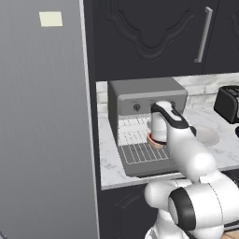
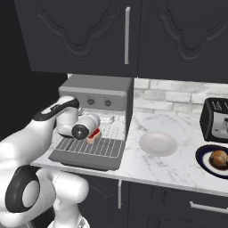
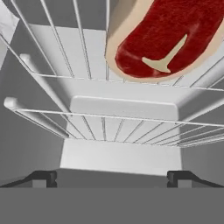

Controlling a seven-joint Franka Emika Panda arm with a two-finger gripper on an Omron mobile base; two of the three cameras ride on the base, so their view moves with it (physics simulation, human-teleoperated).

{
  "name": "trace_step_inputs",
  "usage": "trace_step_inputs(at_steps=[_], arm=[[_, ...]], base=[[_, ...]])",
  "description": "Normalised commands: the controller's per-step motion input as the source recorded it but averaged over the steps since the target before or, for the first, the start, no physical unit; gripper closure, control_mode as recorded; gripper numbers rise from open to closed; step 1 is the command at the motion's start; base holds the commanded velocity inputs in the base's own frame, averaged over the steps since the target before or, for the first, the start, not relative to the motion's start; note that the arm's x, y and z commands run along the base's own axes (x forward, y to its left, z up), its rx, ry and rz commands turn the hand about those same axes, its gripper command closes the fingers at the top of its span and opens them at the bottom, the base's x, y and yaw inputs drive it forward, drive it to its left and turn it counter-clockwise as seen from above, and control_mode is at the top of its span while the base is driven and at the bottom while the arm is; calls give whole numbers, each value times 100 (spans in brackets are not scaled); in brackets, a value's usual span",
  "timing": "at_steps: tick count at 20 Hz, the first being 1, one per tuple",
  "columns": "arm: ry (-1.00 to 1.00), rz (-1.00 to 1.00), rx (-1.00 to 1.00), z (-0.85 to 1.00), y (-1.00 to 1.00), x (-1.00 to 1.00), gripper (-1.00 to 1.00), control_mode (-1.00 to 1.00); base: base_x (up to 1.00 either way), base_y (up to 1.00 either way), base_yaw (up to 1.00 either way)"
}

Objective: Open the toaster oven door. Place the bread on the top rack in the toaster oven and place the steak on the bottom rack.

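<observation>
1. Steak [image 1: 156, 143] shows in the left base view as a red, tan-rimmed piece just under the arm's hand, on the pulled-out bottom rack [image 1: 140, 151]. The toaster oven door [image 1: 148, 167] lies folded down flat in front of the toaster oven [image 1: 140, 95].
2. The right base view shows the steak [image 2: 94, 135] on the rack's bars just beyond the hand; the bread [image 2: 219, 159] sits on a dark plate [image 2: 203, 163] well apart to the right, near a black toaster [image 2: 215, 119], with a white plate [image 2: 158, 143] between.
3. The hand view shows the gripper [image 3: 112, 178] released, its tips spread wide with nothing between them. The steak [image 3: 168, 37] rests on the wires ahead of the tips, apart from them.
</observation>
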Motion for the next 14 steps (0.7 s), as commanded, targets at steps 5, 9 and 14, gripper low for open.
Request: trace_step_inputs(at_steps=[5, 9, 14], arm=[[13, 0, 0, -14, 0, 19, -100, -100], [6, 1, 0, 0, 0, 14, -100, -100], [3, 0, 2, 0, 0, 10, -100, -100]], base=[[0, 0, 0], [0, 0, 0], [0, 0, 0]])
